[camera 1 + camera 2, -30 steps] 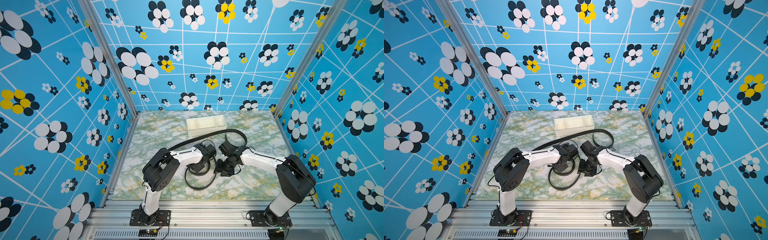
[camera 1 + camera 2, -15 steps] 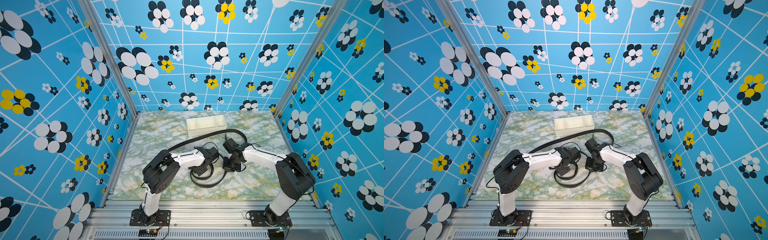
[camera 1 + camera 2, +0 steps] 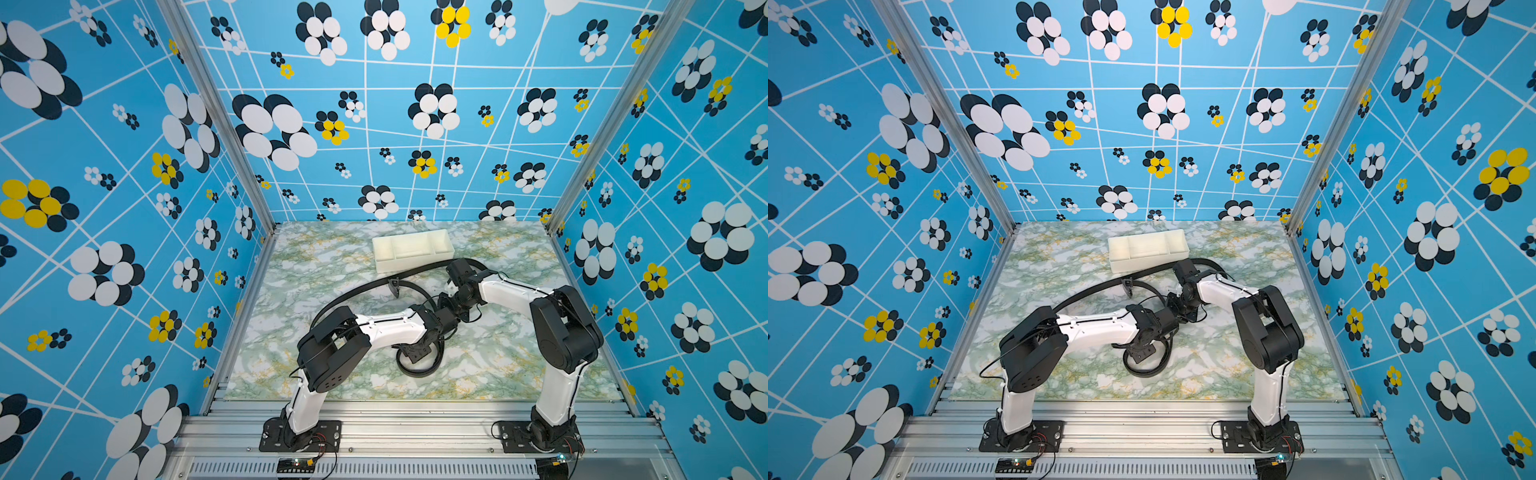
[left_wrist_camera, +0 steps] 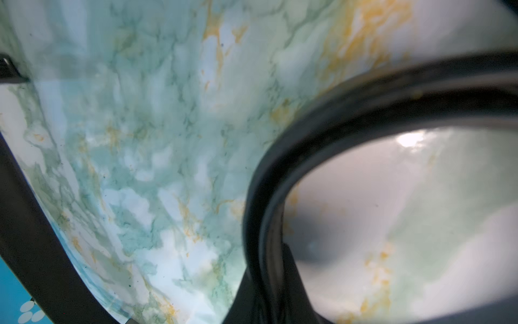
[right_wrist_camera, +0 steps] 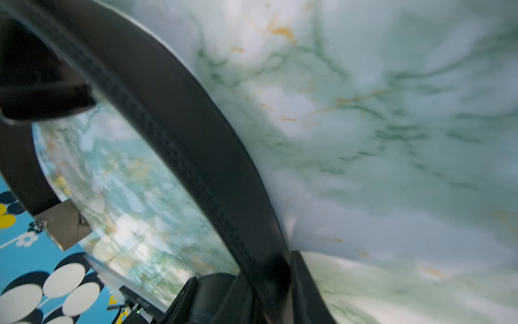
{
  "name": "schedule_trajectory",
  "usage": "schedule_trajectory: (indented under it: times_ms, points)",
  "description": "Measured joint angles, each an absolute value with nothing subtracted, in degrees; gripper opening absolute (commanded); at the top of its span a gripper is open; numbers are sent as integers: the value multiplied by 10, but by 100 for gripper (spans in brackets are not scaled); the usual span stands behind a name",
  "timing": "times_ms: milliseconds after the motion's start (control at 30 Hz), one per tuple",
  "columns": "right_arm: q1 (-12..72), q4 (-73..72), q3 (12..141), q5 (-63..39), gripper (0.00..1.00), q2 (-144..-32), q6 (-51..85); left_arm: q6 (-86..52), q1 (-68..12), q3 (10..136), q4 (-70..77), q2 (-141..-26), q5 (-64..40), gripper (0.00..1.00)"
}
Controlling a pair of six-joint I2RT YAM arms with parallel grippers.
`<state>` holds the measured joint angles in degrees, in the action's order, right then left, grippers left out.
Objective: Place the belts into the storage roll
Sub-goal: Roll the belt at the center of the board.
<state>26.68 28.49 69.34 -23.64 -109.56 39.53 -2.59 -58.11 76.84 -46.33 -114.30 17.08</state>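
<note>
The cream storage roll point(image 3: 411, 249) point(image 3: 1147, 248) stands at the back of the table with nothing in it. One black belt point(image 3: 365, 286) arcs from my left arm past the roll's front wall and behind my right arm. A second belt point(image 3: 417, 370) point(image 4: 280, 168) forms a loop mid-table, and my left gripper point(image 3: 419, 353) point(image 4: 266, 291) is shut on it. Its buckle point(image 3: 394, 286) point(image 5: 64, 227) hangs further back. My right gripper point(image 3: 444, 300) point(image 5: 276, 305) straddles this belt's strap point(image 5: 196, 146), held off the table, with a thin pale gap beside the strap.
Both forearms meet mid-table, wrists almost touching. Blue flowered walls close in the left, right and back sides. An aluminium rail point(image 3: 415, 419) runs along the front edge by the arm bases.
My right gripper has moved from beside the loop back toward the storage roll, along the strap. My left gripper has shifted right and nearer the front, taking the loop with it.
</note>
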Motion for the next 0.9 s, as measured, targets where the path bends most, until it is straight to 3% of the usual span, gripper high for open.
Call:
schedule_trajectory:
  times_ms: [300,633,767,900]
  points:
    - [223,224,656,-316,61,-1059,463,-39,-578,777,-468,-1148,166,0]
    - [176,286,519,-282,61,-821,490,-41,-570,781,-469,-1149,150,0]
    - [215,295,404,-266,60,-757,531,-41,-570,781,-469,-1149,150,0]
    - [281,287,379,-245,60,-742,565,-41,-570,781,-469,-1149,150,0]
